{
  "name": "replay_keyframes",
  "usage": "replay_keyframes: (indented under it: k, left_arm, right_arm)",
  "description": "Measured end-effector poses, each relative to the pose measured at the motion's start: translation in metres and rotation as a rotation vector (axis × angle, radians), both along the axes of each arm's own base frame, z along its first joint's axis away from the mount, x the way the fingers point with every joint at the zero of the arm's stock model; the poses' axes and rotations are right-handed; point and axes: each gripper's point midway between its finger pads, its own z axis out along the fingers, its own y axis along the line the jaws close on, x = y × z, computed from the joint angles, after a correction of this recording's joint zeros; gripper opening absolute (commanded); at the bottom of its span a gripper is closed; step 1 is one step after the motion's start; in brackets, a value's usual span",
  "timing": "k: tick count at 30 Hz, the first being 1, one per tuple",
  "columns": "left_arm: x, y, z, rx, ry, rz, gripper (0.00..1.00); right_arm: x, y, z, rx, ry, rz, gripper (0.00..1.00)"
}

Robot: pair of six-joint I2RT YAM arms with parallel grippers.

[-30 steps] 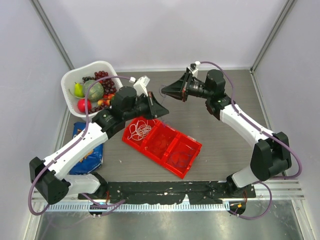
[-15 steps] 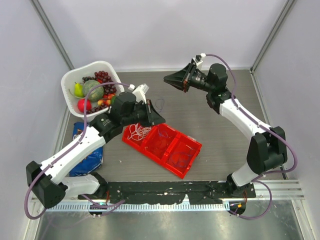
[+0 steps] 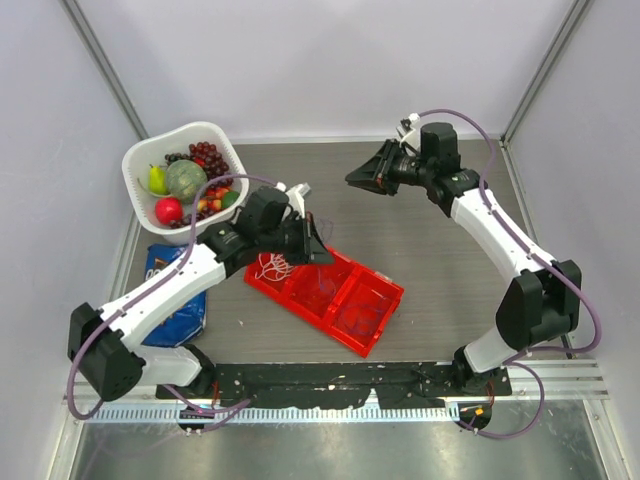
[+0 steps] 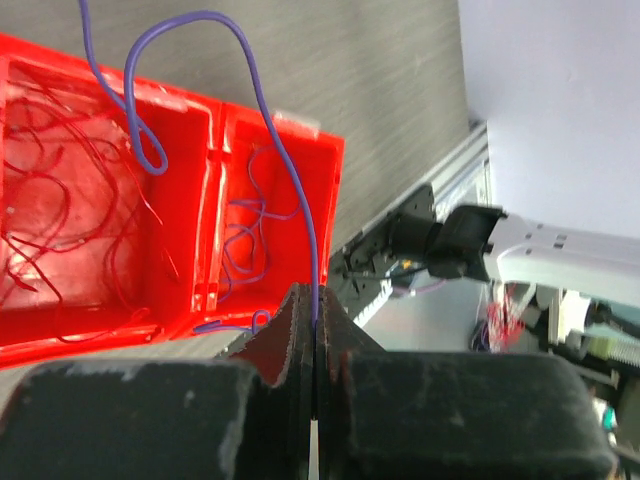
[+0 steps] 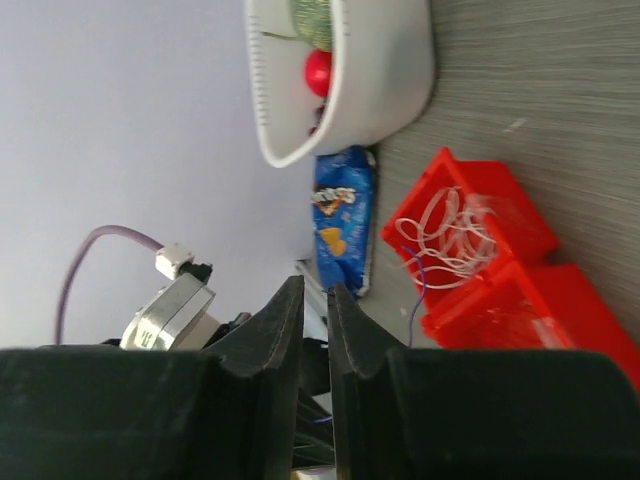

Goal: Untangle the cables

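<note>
A red tray with three compartments lies mid-table. White cables fill its left end. In the left wrist view red cables lie in the middle compartment and purple ones in the end one. My left gripper hangs over the tray. Its jaws are shut on a thin purple cable that arcs up and drops into the tray. My right gripper is raised at the back, apart from it. Its jaws stand slightly open and empty. It sees the hanging purple cable and the white cables.
A white basket of fruit stands at the back left, also in the right wrist view. A blue snack bag lies at the left edge, also in the right wrist view. Pale walls close in three sides.
My right gripper has moved a little to the right, away from my left gripper. My left gripper has moved nearer and lower over the tray with the purple cable.
</note>
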Motion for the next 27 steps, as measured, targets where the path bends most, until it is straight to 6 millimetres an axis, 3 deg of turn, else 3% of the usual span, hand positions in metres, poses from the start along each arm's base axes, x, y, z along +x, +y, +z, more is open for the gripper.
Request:
replay_keyframes:
  k: [4, 7, 11, 14, 20, 27]
  left_arm:
    - [-0.021, -0.014, -0.017, 0.029, 0.079, -0.136, 0.00]
    - [-0.048, -0.032, -0.026, 0.086, 0.117, -0.291, 0.00]
    - [-0.084, -0.048, -0.041, 0.136, 0.197, -0.484, 0.00]
    - [-0.102, -0.044, -0.059, 0.178, 0.311, -0.565, 0.00]
    - [-0.113, -0.042, -0.071, 0.214, 0.445, -0.641, 0.00]
    - [-0.092, -0.064, -0.083, 0.249, 0.454, -0.644, 0.00]
  right_arm:
    - [-0.005, -0.016, -0.025, -0.134, 0.006, -0.003, 0.22]
    - [-0.010, -0.029, -0.039, -0.230, 0.006, -0.009, 0.22]
    - [-0.014, -0.054, -0.041, -0.308, 0.002, -0.062, 0.22]
    - [-0.013, -0.072, -0.034, -0.345, -0.026, -0.124, 0.22]
    - [-0.019, -0.091, -0.009, -0.367, -0.107, -0.193, 0.22]
    - [-0.022, -0.093, -0.018, -0.382, -0.082, -0.193, 0.21]
